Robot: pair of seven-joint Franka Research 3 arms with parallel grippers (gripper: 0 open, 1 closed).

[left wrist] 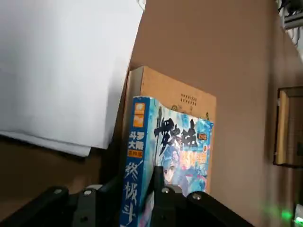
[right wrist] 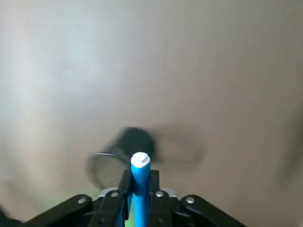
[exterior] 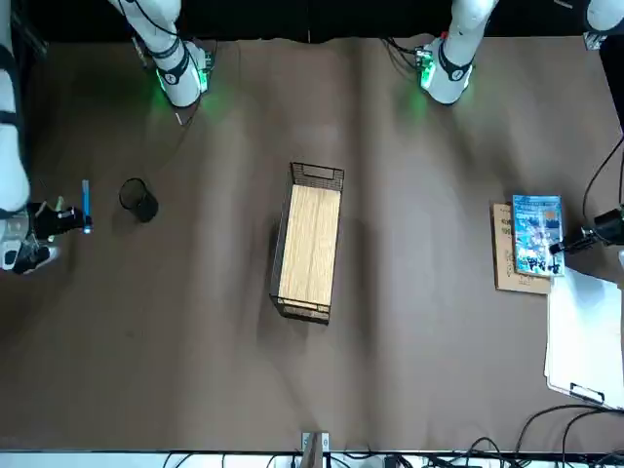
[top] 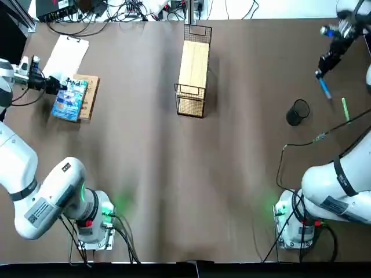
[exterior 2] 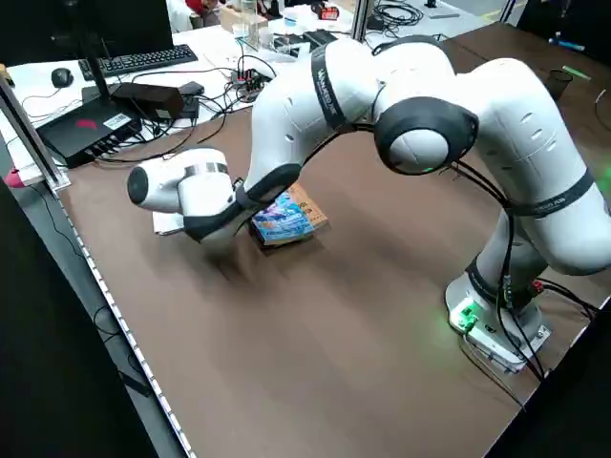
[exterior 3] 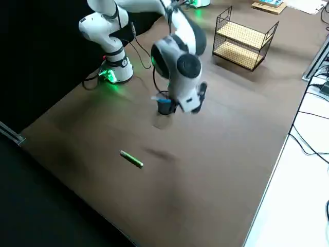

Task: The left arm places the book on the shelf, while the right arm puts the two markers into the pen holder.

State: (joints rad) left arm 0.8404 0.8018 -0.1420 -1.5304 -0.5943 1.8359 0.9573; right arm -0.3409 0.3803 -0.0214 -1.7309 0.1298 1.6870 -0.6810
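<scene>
L gripper (left wrist: pixel 137 191): sitting at far-L part of counter (top: pixel 243 145); fingers clenching spine side of book (left wrist: pixel 177 146), one finger on cover, other on back.
Book, lt blue/wht illus. cover: lying partly over tan book (top: pixel 88 97), cover facing up, title in lg. dk characters.
Clipboard w/ wht paper (top: pixel 66 57): lying just beside the 2 bks, on their far side.
Shelf (top: pixel 193 63), blk wire w/ pale wood boards, 2 tiers: standing on counter btwn the arms, well apart from book.
R gripper (right wrist: pixel 140 201): hovering over R part of counter, near pen holder; fingers clamping blue marker (right wrist: pixel 140 184).
Blue marker: hanging btwn those fingers, wht end showing in R wrist view.
Pen holder (top: pixel 298 113), blk, round: standing on counter.
Green marker (exterior 3: pixel 131 159): lying on counter, R of pen holder, apart from it.
</scene>
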